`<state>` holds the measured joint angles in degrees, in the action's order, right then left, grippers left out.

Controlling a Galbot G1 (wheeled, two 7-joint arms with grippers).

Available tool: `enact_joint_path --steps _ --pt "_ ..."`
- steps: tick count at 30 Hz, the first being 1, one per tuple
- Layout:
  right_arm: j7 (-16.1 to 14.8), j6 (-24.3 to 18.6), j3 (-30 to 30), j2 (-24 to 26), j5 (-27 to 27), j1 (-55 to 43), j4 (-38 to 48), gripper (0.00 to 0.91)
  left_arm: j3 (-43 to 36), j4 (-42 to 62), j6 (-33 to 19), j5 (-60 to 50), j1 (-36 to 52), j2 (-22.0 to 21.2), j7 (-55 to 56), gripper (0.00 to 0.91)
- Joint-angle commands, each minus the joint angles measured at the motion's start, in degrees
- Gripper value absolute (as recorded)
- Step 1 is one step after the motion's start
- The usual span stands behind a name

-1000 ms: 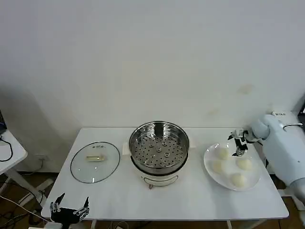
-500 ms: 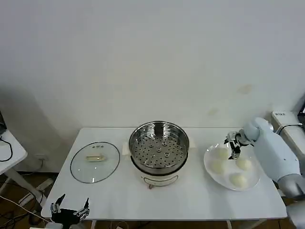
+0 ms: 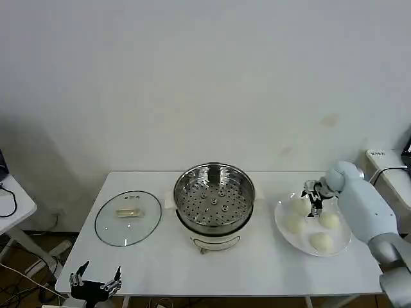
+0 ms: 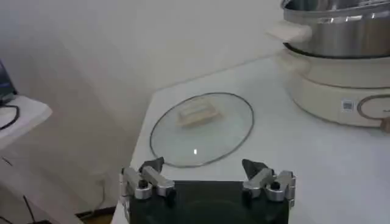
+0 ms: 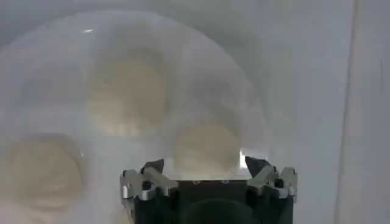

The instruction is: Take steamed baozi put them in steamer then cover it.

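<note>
Right end effector hovers with jaws spread over the plate's steamed baozi to grab one (steamer empty, cover on desk); left end effector parked, jaws spread.

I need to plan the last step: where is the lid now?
In the head view the lid lies flat on the table, on the robot's left, just beside the steamer, handle up.
</note>
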<state>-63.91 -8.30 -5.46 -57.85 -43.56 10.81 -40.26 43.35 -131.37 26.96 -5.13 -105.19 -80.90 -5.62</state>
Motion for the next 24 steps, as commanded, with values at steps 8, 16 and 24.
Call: enact_joint_path --steps 8,16,24 --pt "0.92 -0.17 0.01 -0.97 -0.57 -0.63 2.35 0.907 0.11 0.25 0.00 -0.02 0.08 0.11 -0.02 0.907" --pt "1.09 0.00 0.11 -0.76 -0.51 -0.39 2.43 0.665 -0.03 0.46 0.02 -0.05 0.25 0.08 -0.06 0.907" --pt "1.51 0.31 -0.16 0.09 0.56 -0.59 1.62 0.544 -0.29 0.85 -0.01 -0.22 0.29 0.00 0.02 0.907"
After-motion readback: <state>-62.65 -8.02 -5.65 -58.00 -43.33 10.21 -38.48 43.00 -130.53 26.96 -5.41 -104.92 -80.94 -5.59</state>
